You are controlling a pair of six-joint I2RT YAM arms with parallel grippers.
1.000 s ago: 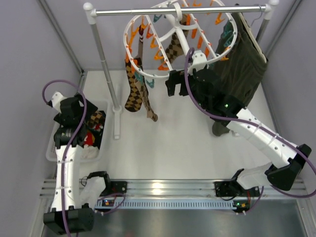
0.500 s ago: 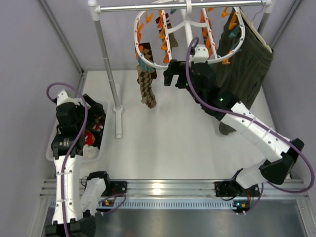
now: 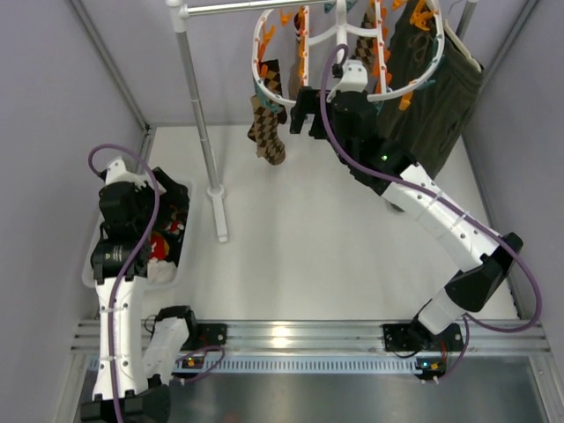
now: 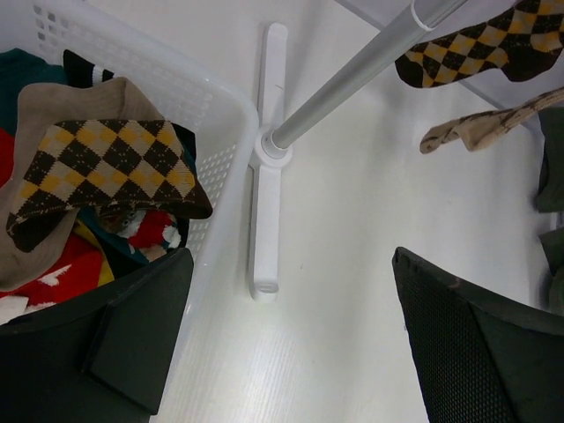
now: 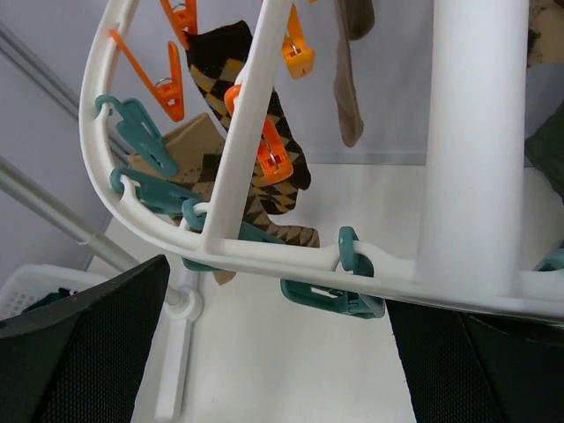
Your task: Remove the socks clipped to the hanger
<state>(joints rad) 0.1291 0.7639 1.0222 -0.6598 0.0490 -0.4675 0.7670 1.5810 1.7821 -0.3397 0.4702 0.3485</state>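
**Right gripper at hanger, socks clipped**
Right gripper (image 3: 301, 113) released, jaws wide, just beside the white hanger (image 3: 262, 77) rim, grasping nothing. Argyle socks (image 3: 268, 132) hang from its clips. Left gripper (image 4: 291, 348) released, empty, over basket (image 4: 225, 106) on table (image 3: 335, 256).
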